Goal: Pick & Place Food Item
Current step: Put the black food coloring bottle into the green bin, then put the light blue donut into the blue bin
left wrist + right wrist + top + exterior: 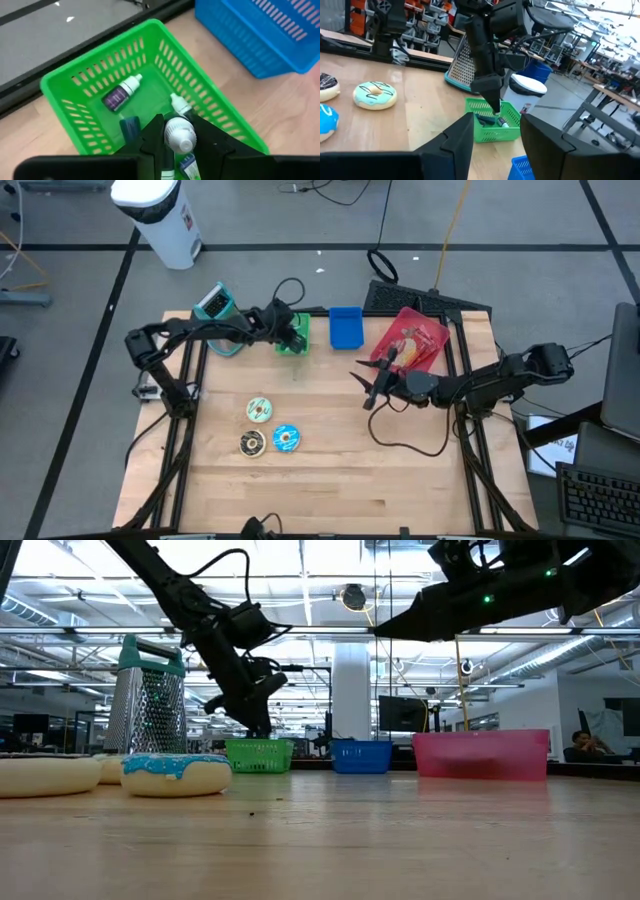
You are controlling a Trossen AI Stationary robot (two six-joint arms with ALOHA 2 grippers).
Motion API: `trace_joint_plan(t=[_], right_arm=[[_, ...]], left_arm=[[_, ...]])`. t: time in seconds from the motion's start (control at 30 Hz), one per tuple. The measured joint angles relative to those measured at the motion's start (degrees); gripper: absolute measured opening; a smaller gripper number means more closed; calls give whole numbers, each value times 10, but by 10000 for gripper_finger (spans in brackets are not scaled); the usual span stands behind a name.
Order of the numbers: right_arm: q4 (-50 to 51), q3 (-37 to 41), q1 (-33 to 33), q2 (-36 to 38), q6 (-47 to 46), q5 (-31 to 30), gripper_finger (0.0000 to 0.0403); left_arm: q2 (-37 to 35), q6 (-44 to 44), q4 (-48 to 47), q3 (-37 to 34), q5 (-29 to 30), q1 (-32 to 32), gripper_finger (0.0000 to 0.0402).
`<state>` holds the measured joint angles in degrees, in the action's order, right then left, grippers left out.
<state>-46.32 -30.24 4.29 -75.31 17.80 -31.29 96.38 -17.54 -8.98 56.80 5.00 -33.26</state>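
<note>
Three donuts lie flat on the table: a pale blue one (259,409), a bright blue one (286,438) and a chocolate one (252,443). No gripper is near them. My left gripper (179,150) hangs over the green basket (95,75) at the far edge, tipped downward and shut on a small white-capped bottle (179,134). Several more small bottles (122,92) lie on the basket floor. My right gripper (495,145) stands open, level and empty above the table's right half (368,390). My left gripper pinches the small bottle between its two fingers, just behind the white cap (180,142). The fingers slant down from the table's left side. The cap end sticks up from between the fingers, and the bottle hangs clear above the basket floor.
A blue basket (345,327) and a pink tray with a red packet (412,340) stand right of the green basket along the far edge. A metal grater (215,305) stands to the left. The wood nearer than the donuts is bare.
</note>
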Motion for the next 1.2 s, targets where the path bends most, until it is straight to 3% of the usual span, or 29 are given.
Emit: trace_joint_plan(t=[0.13, 0.43, 0.57, 0.7, 0.83, 1.03, 1.2], right_arm=[[0, 0, -1, 0, -26, 0, 151], [-2, 0, -1, 0, -22, 3, 156], [-10, 0, -1, 0, -49, 87, 156], [-25, 0, 4, -3, -106, 153, 161], [-17, -14, 23, -33, -138, 165, 169], [34, -110, 52, -133, -121, 167, 186], [120, -162, 65, -157, -92, 166, 190]], left_arm=[[-4, -5, 1, 0, 0, -8, 113], [-7, 37, -9, 0, -10, -24, 239], [-49, 42, -36, 0, -11, -24, 271], [-128, 47, -62, 0, -10, -10, 285], [-215, 60, -46, 0, -11, 26, 284], [-307, 70, -25, 1, -42, 95, 274], [-347, 30, -179, 1, -96, 143, 274]])
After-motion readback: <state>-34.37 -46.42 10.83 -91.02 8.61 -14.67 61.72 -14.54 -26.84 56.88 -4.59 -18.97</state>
